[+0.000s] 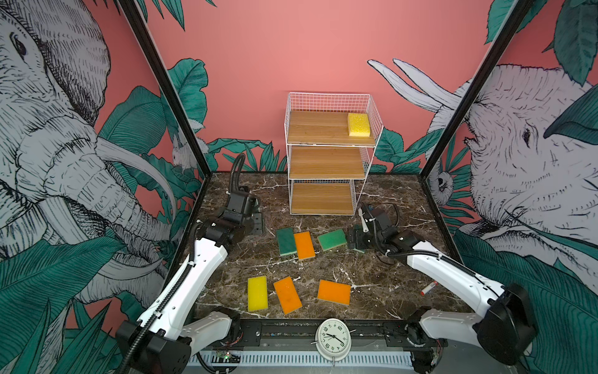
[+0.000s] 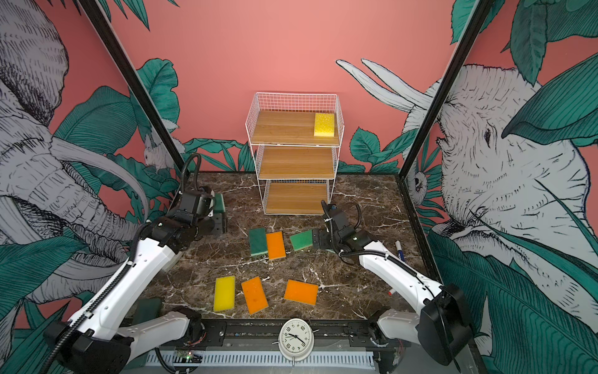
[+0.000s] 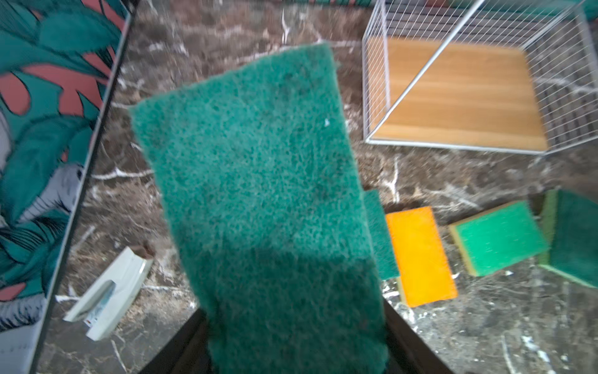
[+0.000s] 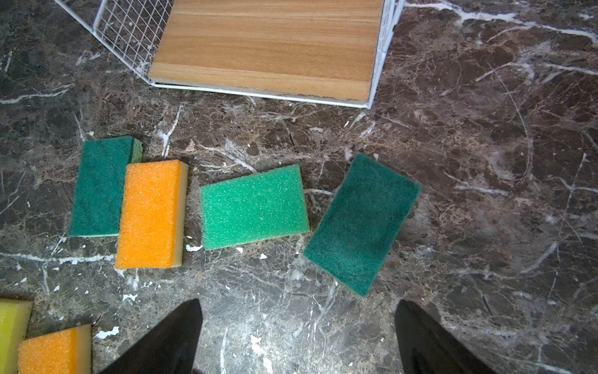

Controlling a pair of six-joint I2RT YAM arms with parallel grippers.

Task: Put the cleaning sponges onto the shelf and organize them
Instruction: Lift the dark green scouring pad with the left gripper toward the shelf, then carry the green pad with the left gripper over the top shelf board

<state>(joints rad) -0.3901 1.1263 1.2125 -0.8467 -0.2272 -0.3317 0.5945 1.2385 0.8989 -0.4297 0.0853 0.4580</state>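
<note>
left gripper (image 2: 217, 212): clamped on the end of a dark green sponge (image 3: 259, 181), holding it up off the table (image 1: 372, 268) at roughly 9 o'clock.
right gripper (image 4: 297, 302): jaws spread wide with nothing in them, hovering low around 3 o'clock, right by a flat green sponge (image 4: 362, 223).
shelf (image 1: 326, 100): at 12 o'clock by the back wall. It has one yellow sponge (image 1: 358, 124) at the 3 o'clock end of the top board (image 1: 317, 128).
loose sponges (image 1: 304, 245): scattered from the centre down to 6 o'clock.
step in hand: we reckon it's carrying the held one over to the shelf.
doing it well: we'd keep it level and come in through the open front from 6 o'clock. Then park it tight beside the yellow one, same orientation, so a third fits.
release: we'd only let go once the foam sits on the wood.
watch out: the wire sides look easy to snag, and the rack is probably light enough to shove.
</note>
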